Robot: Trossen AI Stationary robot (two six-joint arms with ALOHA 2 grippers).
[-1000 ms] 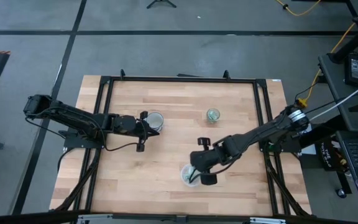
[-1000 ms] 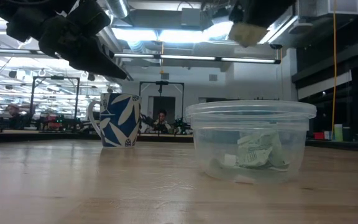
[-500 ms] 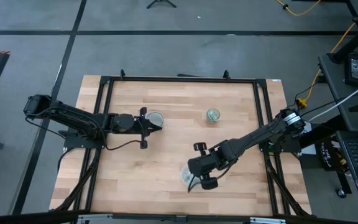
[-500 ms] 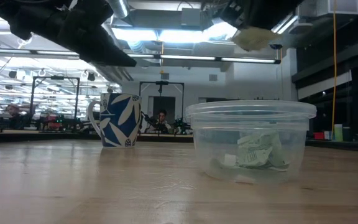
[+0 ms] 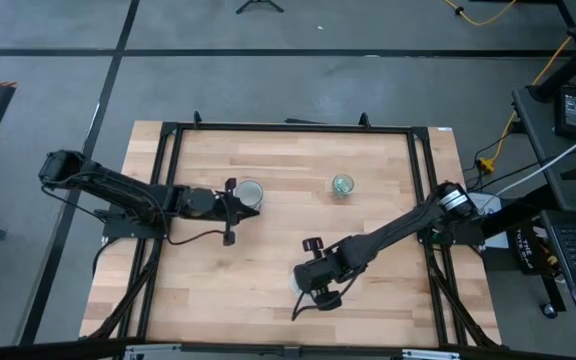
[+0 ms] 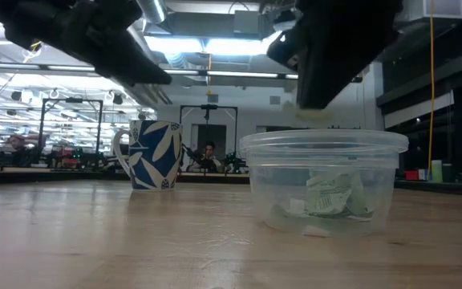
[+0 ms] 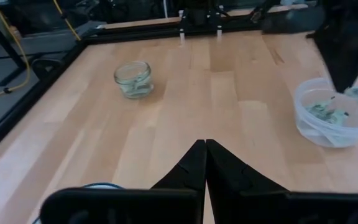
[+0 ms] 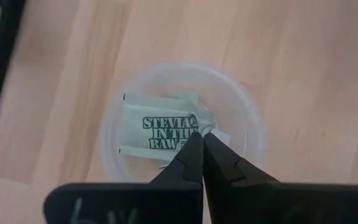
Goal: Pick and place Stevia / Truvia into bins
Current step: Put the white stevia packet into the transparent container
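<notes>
The sachet (image 8: 160, 132) pinched in the right gripper (image 8: 202, 138) reads "STEVIA IN THE RAW" in dark green letters on pale green and white paper, and it hangs by one corner directly above the round clear container (image 8: 247, 134), the jaws clamped together on that corner. Inside the container (image 6: 324, 183) a few crumpled green-and-white packets (image 6: 331, 195) already lie on the bottom. A second ago the right gripper (image 5: 313, 281) was already above the container with the sachet raised clear of it; now it has dropped lower, so the sachet sits just above the rim. Beyond the container stands a blue-and-white leaf-patterned mug (image 6: 151, 153), and the left gripper (image 7: 204, 147) hovers by that mug, its jaws pressed together on nothing, having stayed closed over the last second. Farther from the container, toward the table's back edge, the small glass cup (image 7: 133, 79) holds a little green paper.
</notes>
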